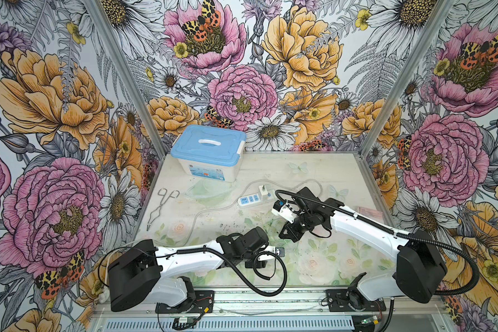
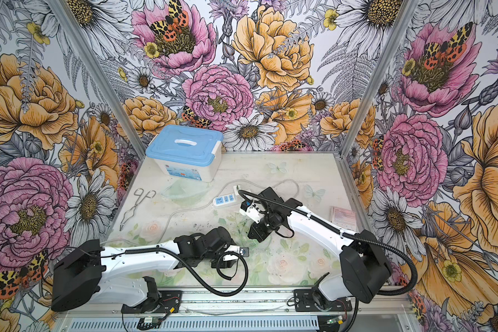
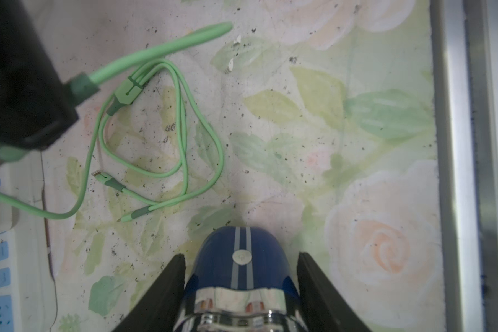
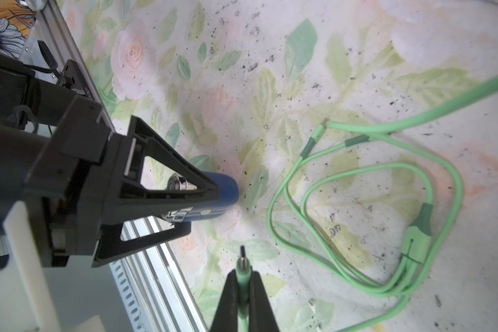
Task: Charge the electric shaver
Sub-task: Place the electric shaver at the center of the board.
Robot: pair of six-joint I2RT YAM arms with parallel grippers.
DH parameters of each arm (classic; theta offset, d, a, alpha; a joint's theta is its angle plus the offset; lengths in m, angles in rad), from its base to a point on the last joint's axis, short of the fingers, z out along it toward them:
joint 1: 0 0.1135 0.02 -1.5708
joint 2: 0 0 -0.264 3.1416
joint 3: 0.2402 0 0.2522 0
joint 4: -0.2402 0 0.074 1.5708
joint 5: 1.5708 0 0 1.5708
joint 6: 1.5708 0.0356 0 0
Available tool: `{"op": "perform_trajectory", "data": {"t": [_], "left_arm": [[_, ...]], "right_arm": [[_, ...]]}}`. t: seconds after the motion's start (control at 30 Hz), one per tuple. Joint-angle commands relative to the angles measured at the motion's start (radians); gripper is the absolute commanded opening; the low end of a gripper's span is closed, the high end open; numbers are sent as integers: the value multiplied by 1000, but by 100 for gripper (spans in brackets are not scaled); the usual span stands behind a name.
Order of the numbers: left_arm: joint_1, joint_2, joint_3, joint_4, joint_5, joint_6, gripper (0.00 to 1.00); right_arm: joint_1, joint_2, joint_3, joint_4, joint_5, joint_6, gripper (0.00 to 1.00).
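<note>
Clamps the stubby dark-blue, light-striped electric shaver (image 3: pixel 236 276) in the left gripper (image 3: pixel 240 258) above the tabletop (image 3: pixel 299 143); pinches the green cable's metal-pinned plug (image 4: pixel 242 260) in the right gripper (image 4: pixel 243 277). Best lined up with the shaver's rounded end first, then pushed straight.

The dark-blue, pale-striped, silver-headed electric shaver (image 3: pixel 242 270) sits gripped in the left pincer (image 3: pixel 242 257).

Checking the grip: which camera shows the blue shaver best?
Left wrist view: the dark-blue striped electric shaver sits between fingers of the left hand. Right wrist shows it partly hidden; top views, a speck.
</note>
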Motion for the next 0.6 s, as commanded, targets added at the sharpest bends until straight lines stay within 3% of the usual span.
{"op": "perform_trajectory", "data": {"t": [0.0, 0.3, 0.57], "left_arm": [[15, 23, 35, 30, 74, -61, 0], [20, 100, 153, -207, 69, -148, 0], [-78, 198, 268, -314, -135, -407, 0]], "right_arm": [[-6, -35, -16, 60, 29, 34, 0], [-9, -41, -28, 77, 52, 58, 0], [-9, -33, -24, 81, 72, 65, 0]]}}
